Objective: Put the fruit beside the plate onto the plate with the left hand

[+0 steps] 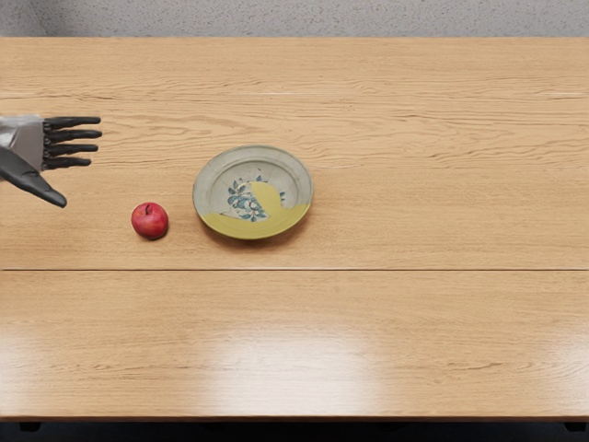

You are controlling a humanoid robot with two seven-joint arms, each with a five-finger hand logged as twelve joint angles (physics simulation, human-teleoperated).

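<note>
Apple (149, 220): red, with a short stem on top. Of the objects I saw, it lay nearest to my camera. It rested on the table just beside the lower left rim of the plate, not touching it.
Plate (293, 173): round, with a grey rim, a yellow part and a blue-green leaf pattern inside. It sat flat, and the apple was not yet on it.
Left hand (44, 147): it showed at the left edge of my view, above and left of the apple and well apart from it. The four fingers (78, 135) were stretched straight toward the right and the thumb (37, 189) pointed down and right. It was fully open and held nothing.
Table (414, 322): light wood, with a seam running across below the apple.
</note>
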